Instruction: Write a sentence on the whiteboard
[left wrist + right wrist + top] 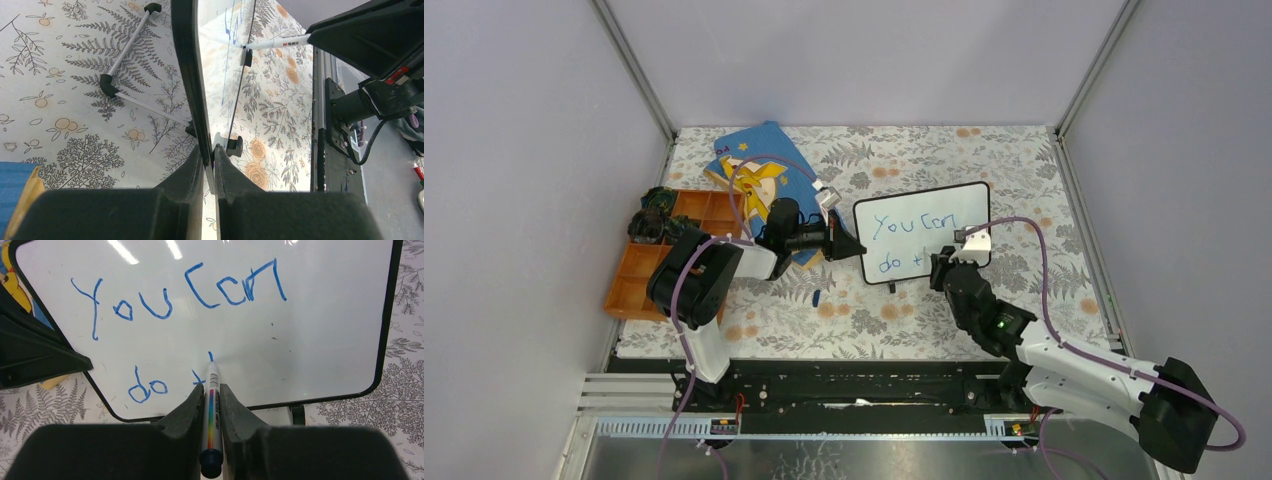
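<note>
The whiteboard [921, 232] sits at a slight slant in the middle of the flowery bench [1024, 170]. Blue writing [914, 226] on it reads "You Can", with "do t" underneath. The left claw [856, 247] comes to a point against the board's left edge. The right claw [942, 265] hangs over the board's lower right part, just after the "t". A blue cloth [754, 160] lies behind the left arm, partly under it. An orange tray [634, 280] sits at the bench's left edge. A small blue bit [816, 297] lies in front of the board.
</note>
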